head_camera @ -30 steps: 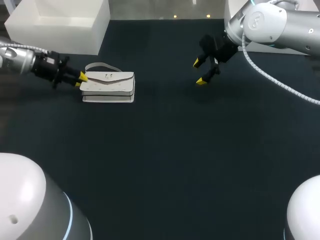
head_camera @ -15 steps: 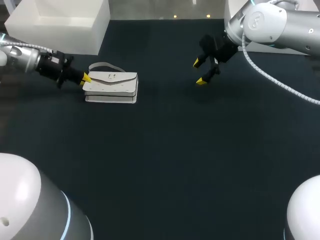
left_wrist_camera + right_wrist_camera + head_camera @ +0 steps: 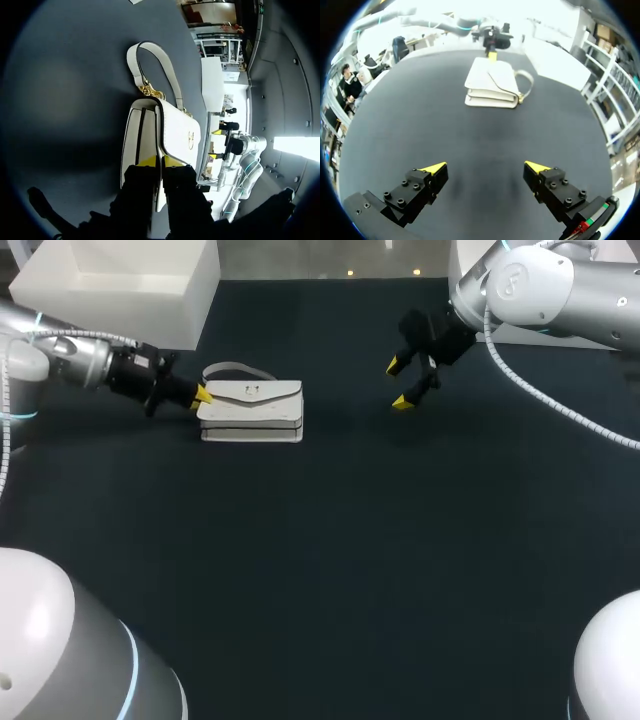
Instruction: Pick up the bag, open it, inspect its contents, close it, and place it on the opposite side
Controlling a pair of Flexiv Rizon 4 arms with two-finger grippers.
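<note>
Bag (image 3: 251, 412), flap shut and contents hidden, lay on the bench (image 3: 330, 570), one end pinched between the left jaws; the right jaws hung spread, well apart.

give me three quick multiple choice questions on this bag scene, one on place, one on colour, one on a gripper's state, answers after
1. Where is the handbag?
A. lying on the table, at the tips of the left gripper
B. hanging in the air
C. standing at the table's near edge

2. What colour is the handbag?
A. black
B. white
C. red

3. How is the right gripper?
A. shut on the strap
B. shut on the flap
C. open, holding nothing

Answers:
1 A, the head view shows it flat on the dark table with the yellow tips at its end.
2 B, it is white in every view.
3 C, its yellow tips stand wide apart, well away from the handbag.
</note>
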